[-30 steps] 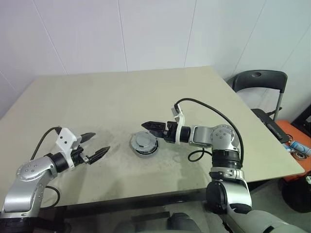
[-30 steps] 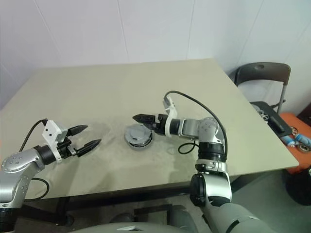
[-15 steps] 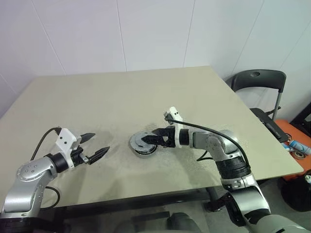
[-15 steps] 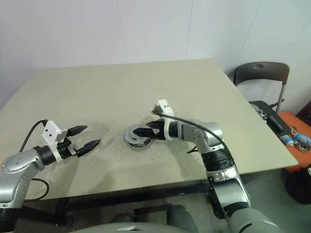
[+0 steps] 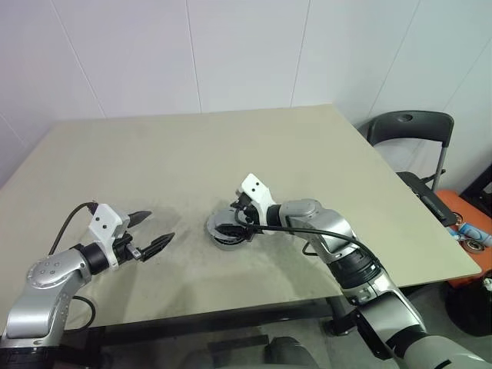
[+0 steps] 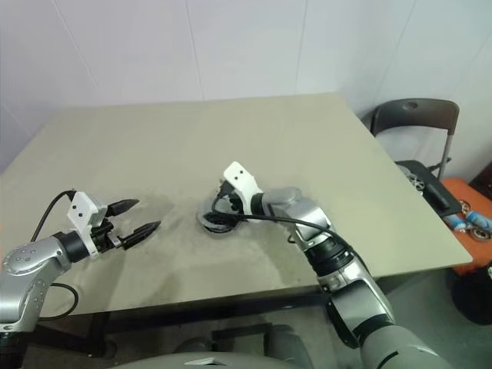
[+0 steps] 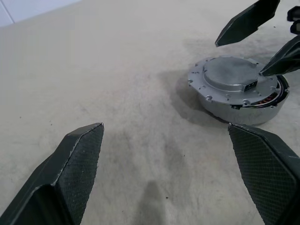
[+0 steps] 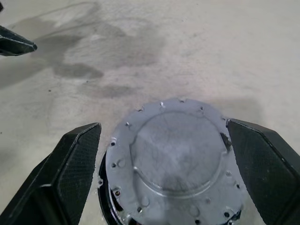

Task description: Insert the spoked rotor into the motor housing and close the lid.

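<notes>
The motor housing (image 7: 243,112) stands on the table's middle front, and the grey lid (image 8: 176,154) lies on top of it. Coppery windings (image 7: 268,100) show through a gap under the lid at one side. The spoked rotor is hidden. My right gripper (image 5: 231,223) is open just over the lid, tilted downward, with one black finger (image 8: 70,173) on each side of the housing and nothing held. Off to the left, apart from the housing, my left gripper (image 5: 150,234) hangs open and empty just above the table.
The beige table (image 5: 192,154) is bare around the housing, with its front edge close behind both arms. A black folding chair (image 5: 407,127) stands past the right edge, with an orange box and small items on the floor beside it.
My right wrist has rolled and the gripper has dipped left and down, from level beside the housing to straddling the lid. The left arm has stayed still.
</notes>
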